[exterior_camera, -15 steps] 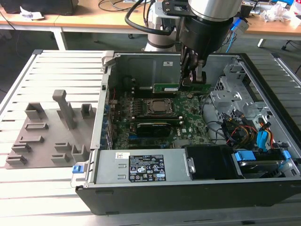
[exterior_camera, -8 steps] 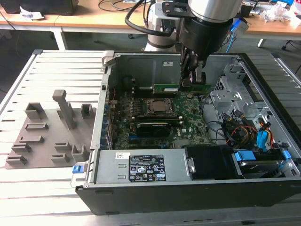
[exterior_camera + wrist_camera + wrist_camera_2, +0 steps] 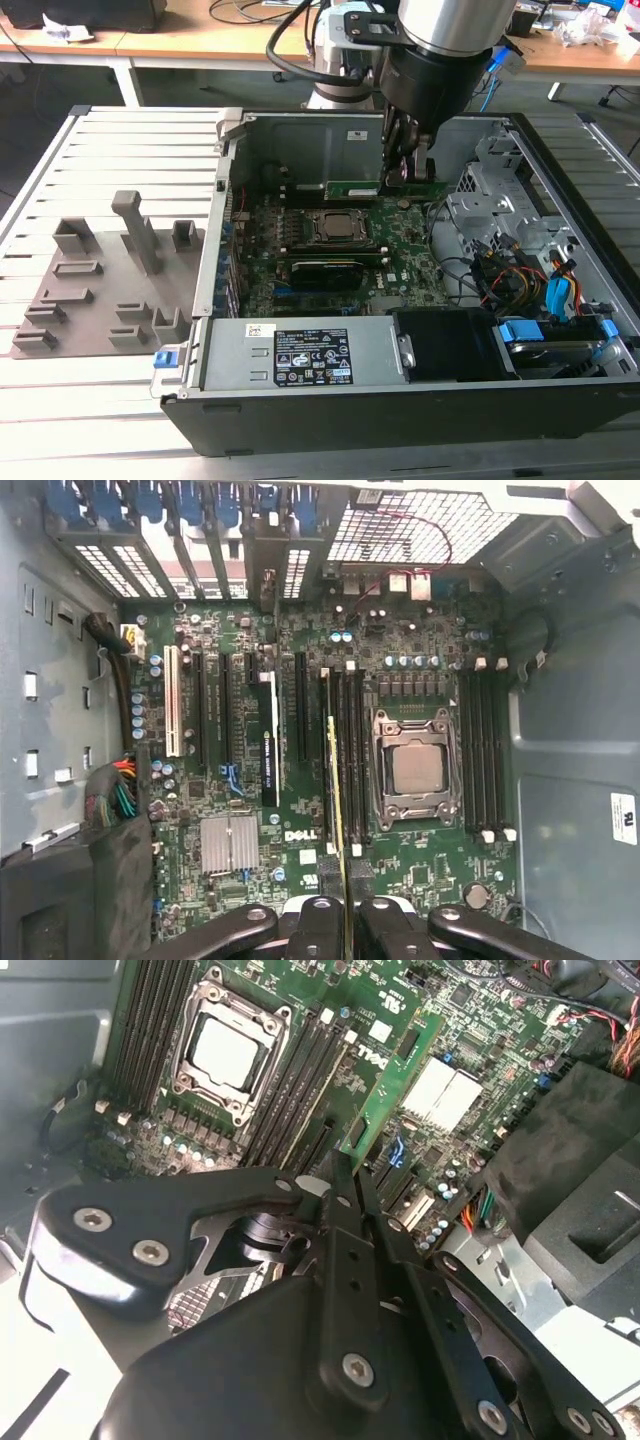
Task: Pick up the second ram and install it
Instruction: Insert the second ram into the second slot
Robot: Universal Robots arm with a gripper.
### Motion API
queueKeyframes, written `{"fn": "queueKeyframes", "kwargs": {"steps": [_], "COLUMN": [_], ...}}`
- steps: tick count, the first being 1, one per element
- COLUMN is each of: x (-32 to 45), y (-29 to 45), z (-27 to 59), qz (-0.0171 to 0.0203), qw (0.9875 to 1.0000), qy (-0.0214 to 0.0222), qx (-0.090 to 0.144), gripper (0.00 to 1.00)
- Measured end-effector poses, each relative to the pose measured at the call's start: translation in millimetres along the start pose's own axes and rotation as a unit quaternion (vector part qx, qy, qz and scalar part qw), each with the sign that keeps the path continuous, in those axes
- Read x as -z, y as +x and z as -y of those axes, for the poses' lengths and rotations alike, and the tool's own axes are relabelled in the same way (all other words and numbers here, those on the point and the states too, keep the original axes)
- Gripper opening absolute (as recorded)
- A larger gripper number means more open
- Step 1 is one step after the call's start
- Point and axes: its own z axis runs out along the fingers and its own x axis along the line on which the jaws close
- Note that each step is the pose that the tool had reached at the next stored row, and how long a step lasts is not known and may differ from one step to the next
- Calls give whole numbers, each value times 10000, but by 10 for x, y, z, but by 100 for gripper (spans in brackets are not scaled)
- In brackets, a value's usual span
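What is held by the black metal gripper [image 3: 347, 1175]: a thin, long green circuit-board stick with dark chips, the second ram [image 3: 395, 1080], is pinched tight between the fingers.
Ram place: the stick is held on its edge, high above the motherboard of the open black and grey computer box [image 3: 300, 135], along the long black slots [image 3: 355, 750] beside the square silver chip socket [image 3: 415, 770].
Slot: the stick is not touching a slot.
Done: the pick-up is judged done, since the stick is in the grip.
Left: the stick is not seen pushed home, so the fitting is judged not finished.
Board: the big green motherboard [image 3: 400, 255] is laid flat at the bottom of the box.
Table: the box is set on a pale metal table made of long slats [image 3: 100, 140]; a flat grey plastic plate with blocks [image 3: 95, 310] is laid just beside it, on the exterior view's left.
Room: wooden desks [image 3: 200, 45] are seen behind the table, and thick black cables [image 3: 285, 45] are hung near the silver robot arm [image 3: 450, 25].
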Motion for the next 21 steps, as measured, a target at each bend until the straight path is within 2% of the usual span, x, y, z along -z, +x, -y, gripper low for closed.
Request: {"fn": "queueKeyframes", "kwargs": {"steps": [11,13,21], "x": [-83,-145,-254], "y": [11,18,33], "z": [4,7,12], "qz": [0,0,0], "qw": [10000,10000,10000], "qy": [0,0,0], "qx": [0,0,0], "gripper": [14,14,14]}}
